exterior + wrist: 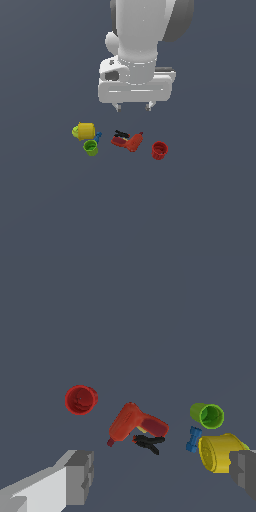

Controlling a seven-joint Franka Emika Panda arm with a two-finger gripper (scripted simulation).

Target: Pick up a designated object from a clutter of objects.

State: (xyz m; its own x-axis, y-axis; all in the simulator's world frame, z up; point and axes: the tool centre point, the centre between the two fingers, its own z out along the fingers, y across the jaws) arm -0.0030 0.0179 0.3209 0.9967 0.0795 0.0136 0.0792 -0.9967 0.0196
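Beside the drill toy [129, 141], red cup [159, 150] — unobstructed, pincer [134, 106] empty

White arm pointing straight down, gripper [134, 106] raised, fingers [80, 476] spread wide apart, holding nothing

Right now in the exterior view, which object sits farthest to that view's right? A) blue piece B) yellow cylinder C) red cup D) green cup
C: the red cup stands alone at the exterior view's right, past the red-orange drill shape, while the green cup, yellow cylinder and blue piece cluster at that view's left.
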